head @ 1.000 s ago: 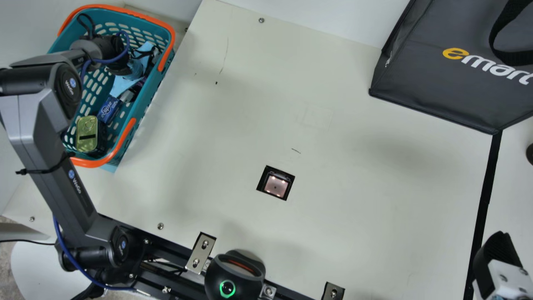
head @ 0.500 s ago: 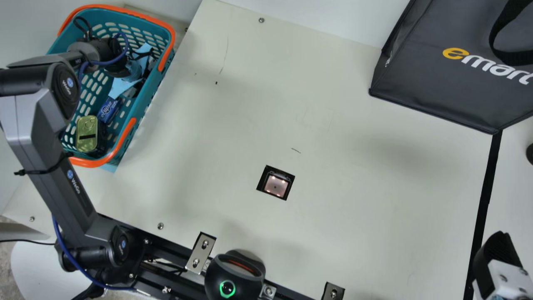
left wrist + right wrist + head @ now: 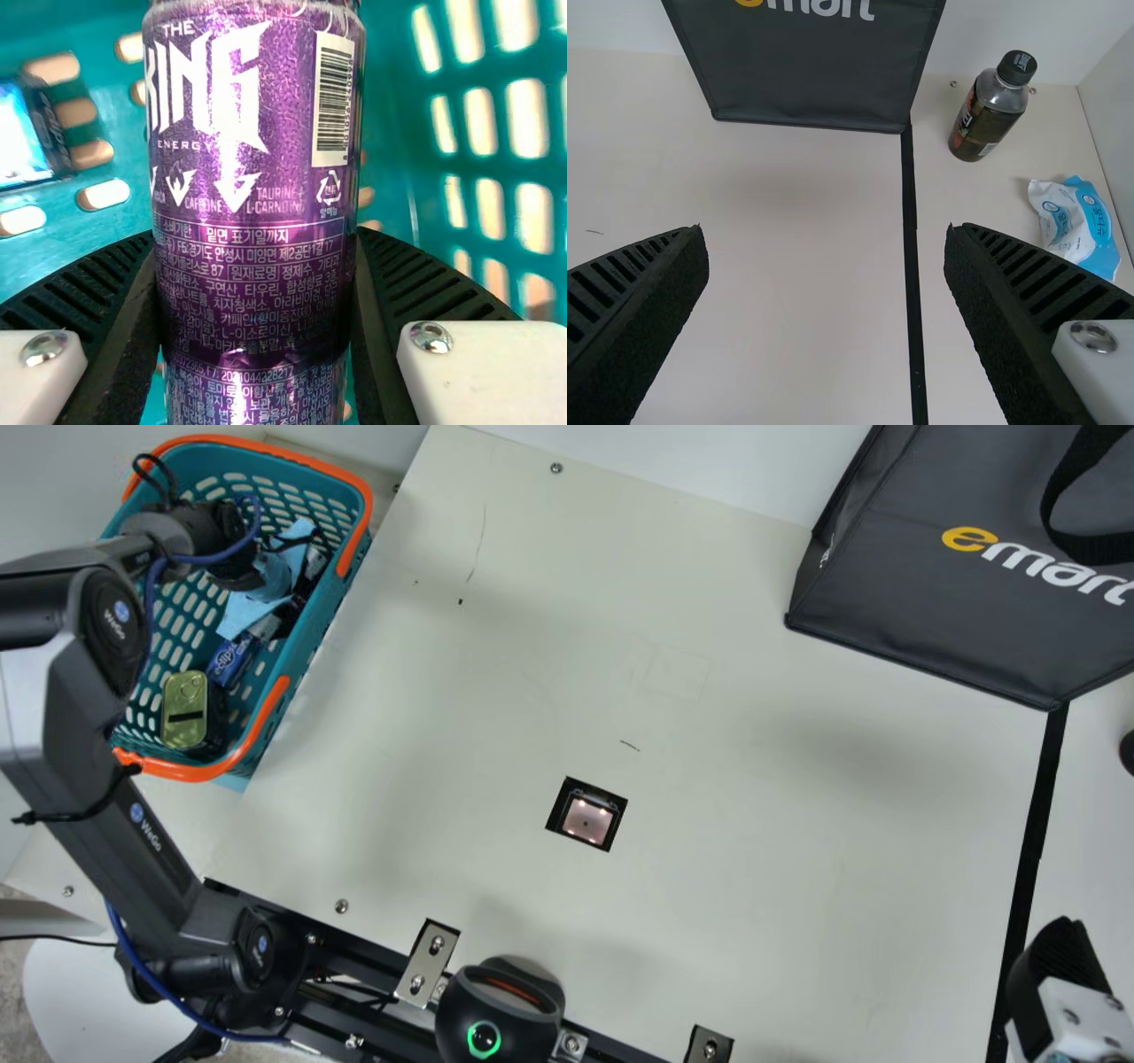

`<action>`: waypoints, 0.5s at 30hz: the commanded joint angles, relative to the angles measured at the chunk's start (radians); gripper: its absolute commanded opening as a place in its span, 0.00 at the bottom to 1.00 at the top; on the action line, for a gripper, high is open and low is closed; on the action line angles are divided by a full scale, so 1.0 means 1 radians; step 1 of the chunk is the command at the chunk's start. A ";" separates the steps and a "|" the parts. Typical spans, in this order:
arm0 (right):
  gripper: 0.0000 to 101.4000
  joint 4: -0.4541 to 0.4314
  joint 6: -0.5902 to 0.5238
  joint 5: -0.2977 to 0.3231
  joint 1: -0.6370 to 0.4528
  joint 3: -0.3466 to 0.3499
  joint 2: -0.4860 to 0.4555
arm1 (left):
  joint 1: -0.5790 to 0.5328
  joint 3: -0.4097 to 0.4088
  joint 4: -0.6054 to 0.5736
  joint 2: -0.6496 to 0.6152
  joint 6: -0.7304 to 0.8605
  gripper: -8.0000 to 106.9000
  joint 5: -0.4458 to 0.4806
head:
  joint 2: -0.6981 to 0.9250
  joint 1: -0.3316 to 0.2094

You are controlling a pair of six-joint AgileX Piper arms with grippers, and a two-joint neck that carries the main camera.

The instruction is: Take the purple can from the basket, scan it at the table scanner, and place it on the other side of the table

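In the main view my left arm (image 3: 146, 841) is hanging over the basket (image 3: 321, 631), and the scanner (image 3: 587, 820) is lying well apart, set into the table (image 3: 753, 886). I am planning a straight rise, swinging across only once the can's lower end is clearing the basket's walls.

In the left wrist view my left gripper (image 3: 255, 257) is clamping the purple can (image 3: 252, 195), its ribbed fingers (image 3: 111, 336) pressing from both sides, with the basket's slotted walls showing behind. I am wanting a firm, even squeeze, as thin metal may be denting and smooth sides slipping. The barcode (image 3: 332, 99) is showing on the side toward me, so above the scanner I am going to be turning my wrist to aim it down at the window.

In the right wrist view my right gripper (image 3: 826, 230) is hovering with its fingers apart, holding nothing
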 commanded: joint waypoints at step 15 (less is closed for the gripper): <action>0.94 0.000 0.000 -0.001 0.000 0.000 0.000 | -0.010 0.013 0.158 -0.178 -0.072 0.00 0.021 | 0.002 -0.030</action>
